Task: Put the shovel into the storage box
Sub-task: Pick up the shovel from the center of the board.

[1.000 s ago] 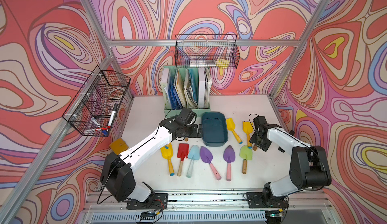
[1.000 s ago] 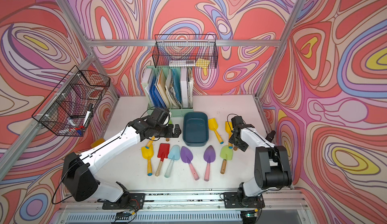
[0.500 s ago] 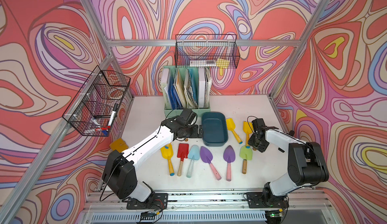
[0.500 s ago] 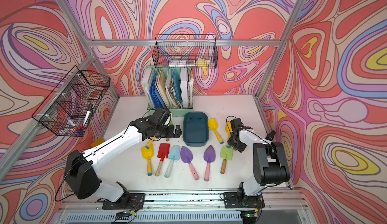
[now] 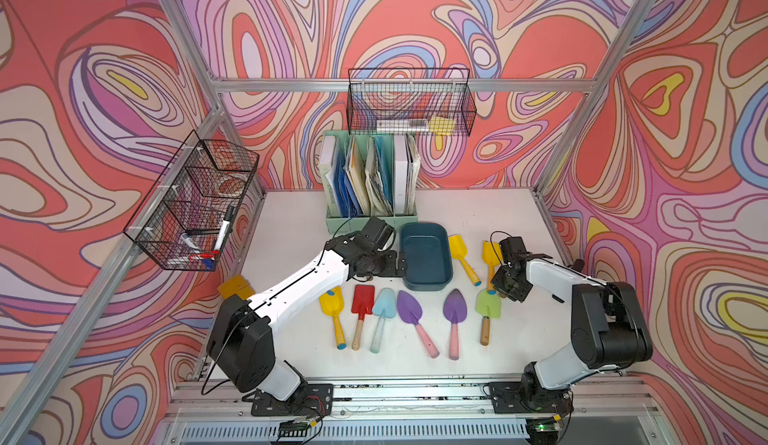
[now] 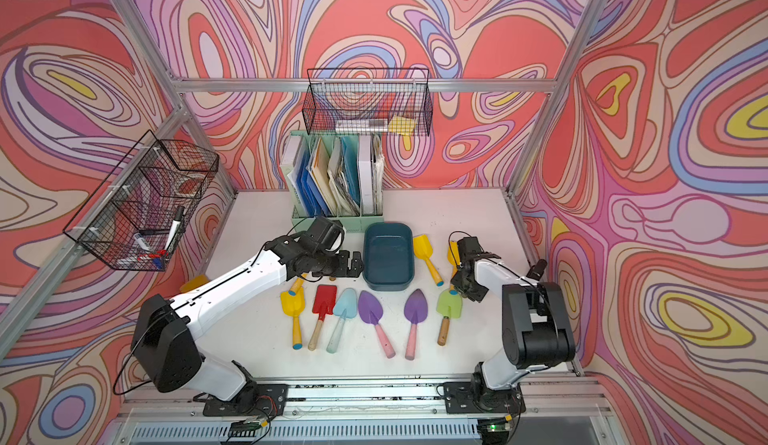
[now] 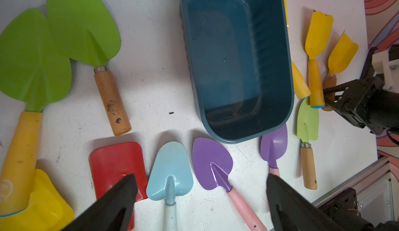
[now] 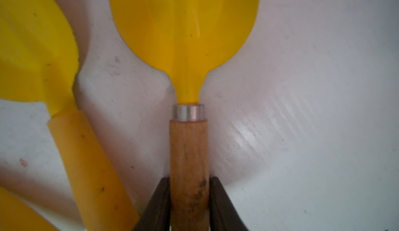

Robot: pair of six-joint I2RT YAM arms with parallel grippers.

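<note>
shovel (image 8: 188, 132): yellow blade, wooden handle, lying on the table (image 5: 490, 351), to the right of the storage box (image 5: 424, 251), not in it; a yellow-handled shovel (image 8: 86, 165) just beside it | my right gripper (image 8: 189, 180): clamped on its wooden handle from both sides | my left gripper (image 7: 199, 176): spread wide, empty, by the storage box's left side

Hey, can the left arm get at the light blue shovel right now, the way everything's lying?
Probably yes. The left pincer is open and close to the light blue shovel, with nothing lying on it. The red shovel and a purple shovel crowd its blade, but its handle looks free.
</note>
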